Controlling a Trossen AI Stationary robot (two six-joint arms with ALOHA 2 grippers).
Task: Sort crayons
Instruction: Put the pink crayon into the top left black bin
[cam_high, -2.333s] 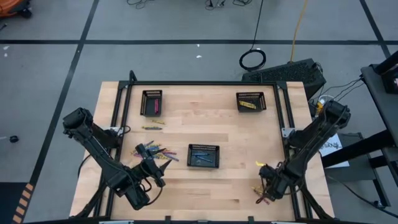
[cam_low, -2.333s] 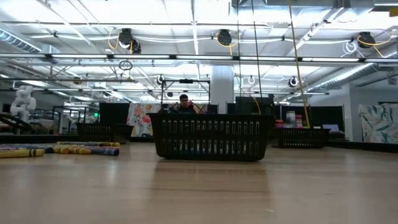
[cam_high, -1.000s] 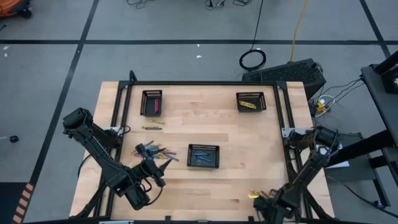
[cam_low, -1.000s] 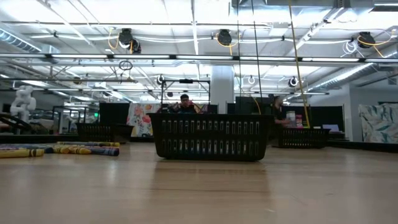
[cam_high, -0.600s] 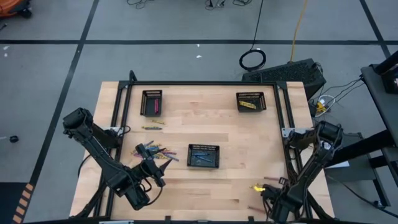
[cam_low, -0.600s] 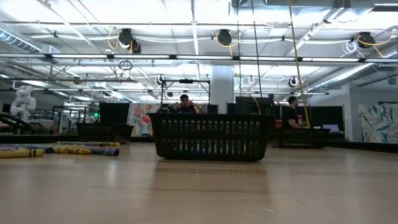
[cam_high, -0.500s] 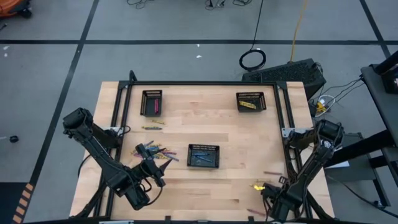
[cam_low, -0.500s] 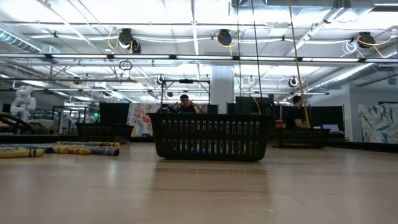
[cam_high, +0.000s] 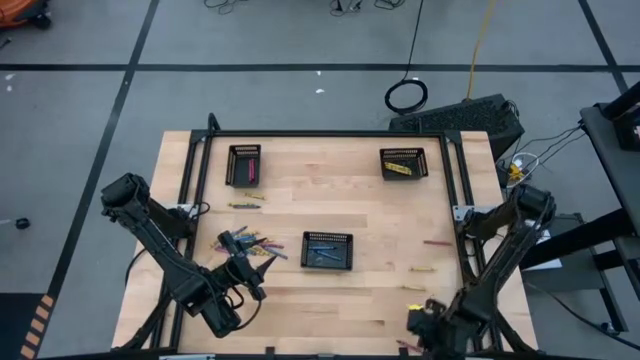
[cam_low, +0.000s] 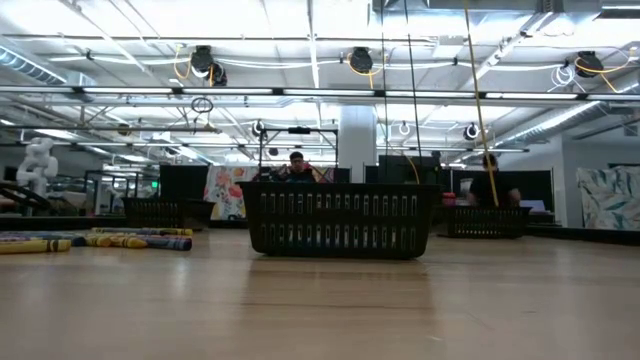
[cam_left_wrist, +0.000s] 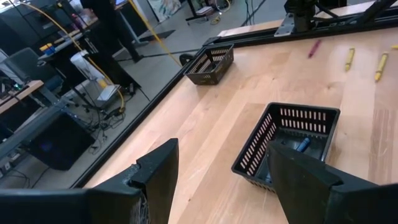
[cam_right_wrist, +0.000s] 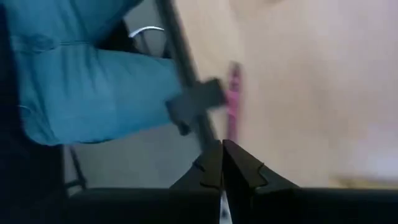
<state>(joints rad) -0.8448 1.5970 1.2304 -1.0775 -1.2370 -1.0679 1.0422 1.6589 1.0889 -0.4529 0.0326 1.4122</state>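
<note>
Right gripper (cam_high: 418, 322): seen low at the table's near right corner, fingers pressed together on nothing; in its wrist view a pink crayon (cam_right_wrist: 234, 99) lies just beyond the tips, by the table's edge rail.
Left gripper (cam_high: 262, 263): parked over the near left of the table, jaws spread wide and empty, aimed across at the centre tray (cam_high: 327, 250).
Crayons near the left gripper: a mixed heap (cam_high: 245, 241) lies just beside the fingers; a further pair (cam_high: 244, 204) rests beyond it.
Crayons near the right gripper: loose sticks (cam_high: 414, 288) are scattered ahead of it, well apart from one another, a pink one (cam_high: 434, 242) farthest out.
Handling, as judged: the crayons are taken to be light, stiff and waxy, prone to roll or snap; each is best pinched at mid-length, across the stick.
Trays: blue crayons are seen in the centre tray, pink in the far left tray (cam_high: 244, 164), yellow in the far right tray (cam_high: 402, 162).
Surface: a pale wooden table top (cam_high: 300, 200), smooth and flat, framed by a black rail.
Room: a grey floor with cables is seen around the table; a workshop with people at distant benches (cam_low: 297, 166) is seen behind it.
</note>
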